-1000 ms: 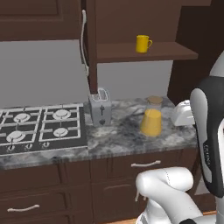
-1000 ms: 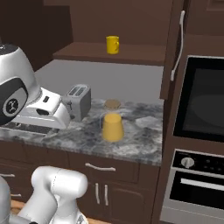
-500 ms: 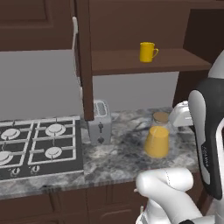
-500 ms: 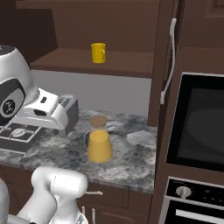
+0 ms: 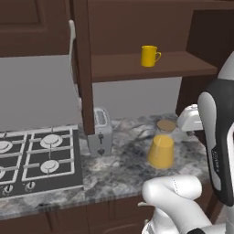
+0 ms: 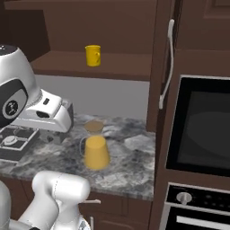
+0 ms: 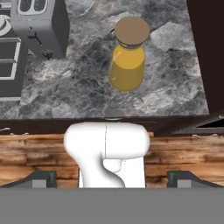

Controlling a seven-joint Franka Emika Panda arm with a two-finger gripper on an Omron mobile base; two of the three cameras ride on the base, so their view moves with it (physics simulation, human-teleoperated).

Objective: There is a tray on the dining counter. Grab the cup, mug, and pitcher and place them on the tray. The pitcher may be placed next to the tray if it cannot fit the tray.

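Your pincer (image 7: 112,177) stood at its widest, the two dark fingertips (image 7: 41,177) set far apart at the lower edge of the hand view, and it held nothing and touched nothing. It hung above the wooden floor (image 7: 35,153) in front of the cabinets, looking down.

Ahead of the pincer, on the marbled stone countertop (image 7: 78,87), stood the pitcher (image 7: 127,57) — orange-yellow body, clear neck, round tan lid — upright and well apart from the fingertips. In the left base view the pitcher (image 5: 162,145) sat just below and in front of the white hand; in the right base view it (image 6: 95,146) stood to the side of the hand.

Beyond the pincer and off to one side of the pitcher stood a grey toaster (image 7: 40,26), with the stove (image 5: 34,157) past it. High above the pincer, on a dark wooden shelf (image 5: 151,68), rested the mug (image 5: 149,55) — plain yellow, loop handle.

No brand, label or writing could be read on any of these.
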